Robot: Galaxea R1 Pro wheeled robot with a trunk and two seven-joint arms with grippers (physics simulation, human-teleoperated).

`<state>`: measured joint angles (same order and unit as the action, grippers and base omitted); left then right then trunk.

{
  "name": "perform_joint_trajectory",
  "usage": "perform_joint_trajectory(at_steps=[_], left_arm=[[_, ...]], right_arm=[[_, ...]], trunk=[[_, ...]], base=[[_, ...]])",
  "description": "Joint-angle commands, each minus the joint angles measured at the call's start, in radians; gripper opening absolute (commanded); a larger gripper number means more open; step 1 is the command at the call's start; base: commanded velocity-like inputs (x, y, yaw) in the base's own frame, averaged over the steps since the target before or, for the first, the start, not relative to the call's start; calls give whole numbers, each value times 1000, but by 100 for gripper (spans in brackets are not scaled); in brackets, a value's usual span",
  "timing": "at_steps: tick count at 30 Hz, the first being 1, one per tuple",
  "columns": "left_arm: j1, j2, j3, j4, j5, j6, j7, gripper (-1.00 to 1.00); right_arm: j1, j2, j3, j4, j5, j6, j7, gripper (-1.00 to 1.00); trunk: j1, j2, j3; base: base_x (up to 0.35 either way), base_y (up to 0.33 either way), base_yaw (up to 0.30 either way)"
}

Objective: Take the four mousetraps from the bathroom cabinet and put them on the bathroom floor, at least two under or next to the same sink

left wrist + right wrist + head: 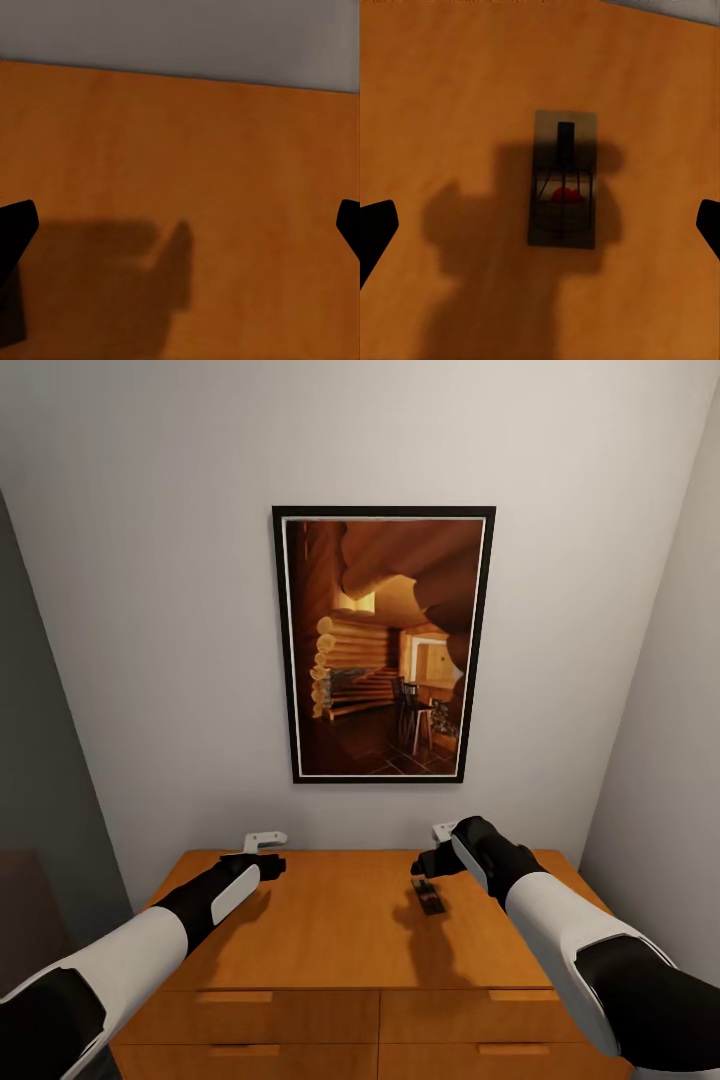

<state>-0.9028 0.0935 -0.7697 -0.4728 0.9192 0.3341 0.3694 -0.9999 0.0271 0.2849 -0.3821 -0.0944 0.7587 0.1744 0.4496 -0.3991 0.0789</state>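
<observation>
Mousetrap [562, 180], one in sight, lies flat on the cabinet [330, 930] top directly beneath the right gripper [432, 857], whose jaws are spread and empty like the left gripper's [268, 858], so nothing looks floor-placed yet.

An orange-brown wooden cabinet [330, 950] with bar-handled drawers stands against a pale wall, a single mousetrap [431, 898] lying flat toward the right side of its smooth top.

Mousetrap [562, 180] flat on cabinet [330, 940] top
</observation>
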Motion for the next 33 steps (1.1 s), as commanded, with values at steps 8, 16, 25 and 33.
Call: perform_joint_trajectory(at_steps=[8, 16, 25, 33], left_arm=[[-1, 2, -8, -3, 9, 2, 8, 100], [-1, 3, -8, -3, 9, 2, 8, 100], [-1, 5, -8, -3, 9, 2, 8, 100], [-1, 4, -8, -3, 9, 2, 8, 100]], right_arm=[[-1, -1, 8, -1, -9, 4, -3, 100], [0, -1, 8, -1, -11, 4, -3, 100], [-1, -1, 9, -1, -14, 8, -2, 100], [-1, -1, 8, 0, -16, 9, -2, 100]], trunk=[[27, -50, -22], [58, -106, -48], [92, -169, -76], [108, -197, -88]], base=[[0, 0, 0], [0, 0, 0], [0, 0, 0], [0, 0, 0]])
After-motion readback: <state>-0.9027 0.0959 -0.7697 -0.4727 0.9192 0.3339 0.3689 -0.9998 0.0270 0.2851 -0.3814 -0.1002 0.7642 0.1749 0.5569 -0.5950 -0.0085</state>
